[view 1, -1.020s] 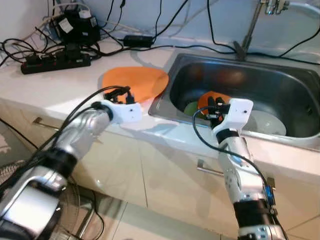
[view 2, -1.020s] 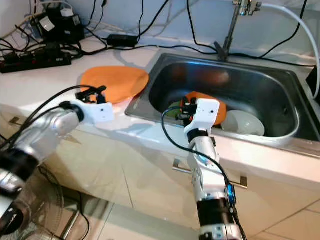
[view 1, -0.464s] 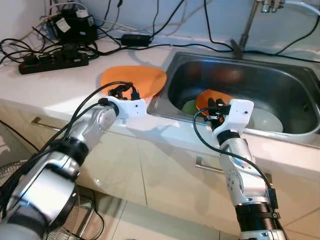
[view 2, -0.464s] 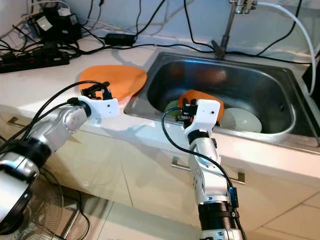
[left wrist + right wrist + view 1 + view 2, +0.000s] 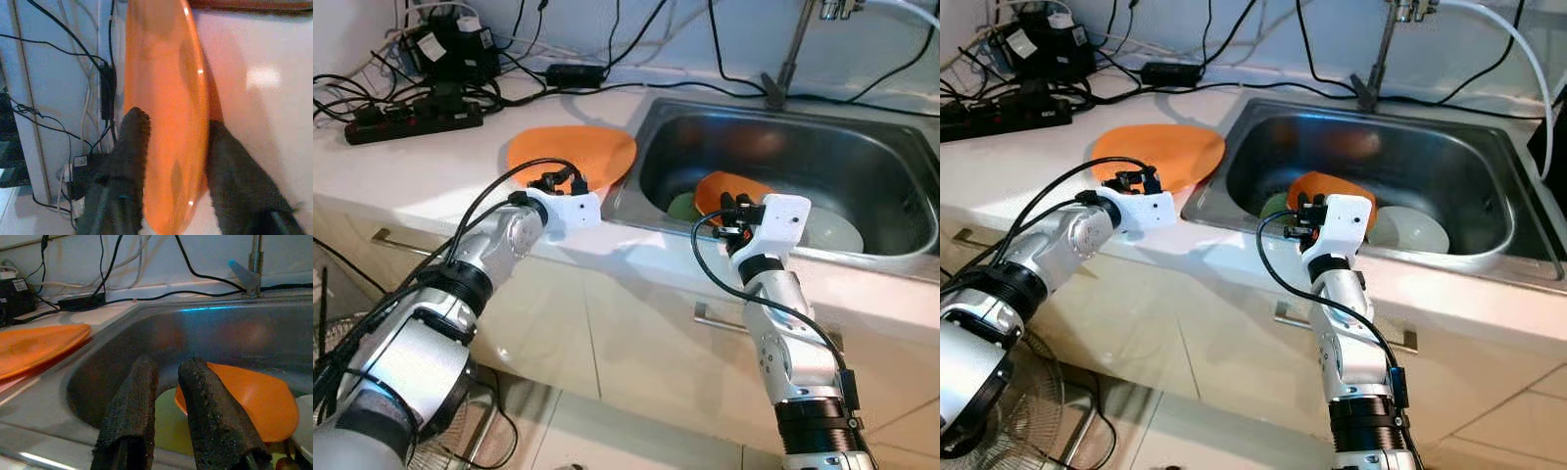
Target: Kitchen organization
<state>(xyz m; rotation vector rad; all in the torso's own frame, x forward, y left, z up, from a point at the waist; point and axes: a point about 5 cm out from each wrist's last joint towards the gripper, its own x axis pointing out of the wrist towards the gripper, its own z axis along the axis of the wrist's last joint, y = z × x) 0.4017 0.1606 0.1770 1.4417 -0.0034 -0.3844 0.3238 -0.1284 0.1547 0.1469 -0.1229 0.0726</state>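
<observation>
An orange plate (image 5: 573, 155) lies on the white counter beside the sink. My left gripper (image 5: 558, 181) is at its near edge, open, with one finger (image 5: 133, 142) on each side of the plate's rim (image 5: 168, 98). A second orange plate (image 5: 736, 186) leans in the steel sink (image 5: 636, 217), with a green dish (image 5: 683, 207) and a white plate (image 5: 834, 235) next to it. My right gripper (image 5: 732, 206) hovers over the sink's front edge, its fingers (image 5: 132, 401) close together with nothing between them.
A black power strip (image 5: 406, 116), a power adapter (image 5: 576, 73) and several cables crowd the back of the counter. The faucet (image 5: 788, 59) stands behind the sink. Cabinet handles (image 5: 717, 319) run below the counter, and a fan (image 5: 1028, 411) stands on the floor at left.
My left gripper has moved forward and to the right, so its fingers now straddle the counter plate's rim. The right arm has stayed in place. The camera has shifted slightly.
</observation>
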